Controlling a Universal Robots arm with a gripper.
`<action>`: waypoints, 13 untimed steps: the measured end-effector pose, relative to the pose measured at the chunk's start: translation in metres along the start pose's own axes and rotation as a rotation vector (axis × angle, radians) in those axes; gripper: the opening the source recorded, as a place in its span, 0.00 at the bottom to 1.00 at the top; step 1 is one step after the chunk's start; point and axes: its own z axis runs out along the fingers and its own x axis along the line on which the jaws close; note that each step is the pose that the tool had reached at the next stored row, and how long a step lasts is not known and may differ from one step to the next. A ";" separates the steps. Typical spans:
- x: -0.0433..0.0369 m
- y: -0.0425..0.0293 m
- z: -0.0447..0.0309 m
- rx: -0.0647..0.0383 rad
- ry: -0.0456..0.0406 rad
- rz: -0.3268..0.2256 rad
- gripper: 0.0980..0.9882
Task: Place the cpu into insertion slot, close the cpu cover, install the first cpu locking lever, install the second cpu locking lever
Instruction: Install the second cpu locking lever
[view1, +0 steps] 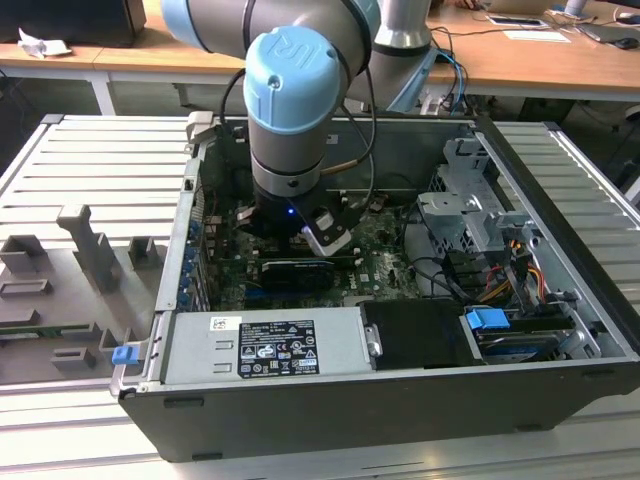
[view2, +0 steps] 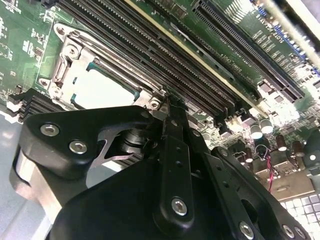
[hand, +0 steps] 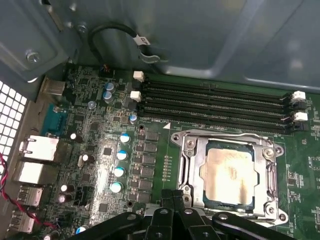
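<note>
The cpu (hand: 231, 170) lies flat in the insertion slot (hand: 272, 202) on the green motherboard, its pale metal face up. The silvery cpu cover (hand: 189, 160) lies down around the chip as a frame. In the second wrist view the cpu (view2: 100, 87) and the cpu cover (view2: 65, 65) sit just beyond the fingertips. My gripper (hand: 175, 196) is shut, its black fingers pressed together at the socket's edge near one corner (view2: 164, 106). Nothing is pinched between them. In the exterior view the arm's wrist (view1: 295, 215) reaches down into the open computer case.
Black memory slots (hand: 215, 102) run along one side of the socket. Capacitors (hand: 120, 155) and rear ports (hand: 37, 147) stand on another side. A grey power supply box (view1: 265, 345), a black card (view1: 295, 270), a drive cage (view1: 465, 215) and cables crowd the case.
</note>
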 end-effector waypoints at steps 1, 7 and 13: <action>0.0002 -0.0002 -0.0001 0.000 0.0000 0.000 0.01; 0.0016 -0.0016 -0.0012 0.000 -0.0001 0.000 0.01; 0.0014 0.0012 -0.0100 -0.001 -0.0003 0.000 0.01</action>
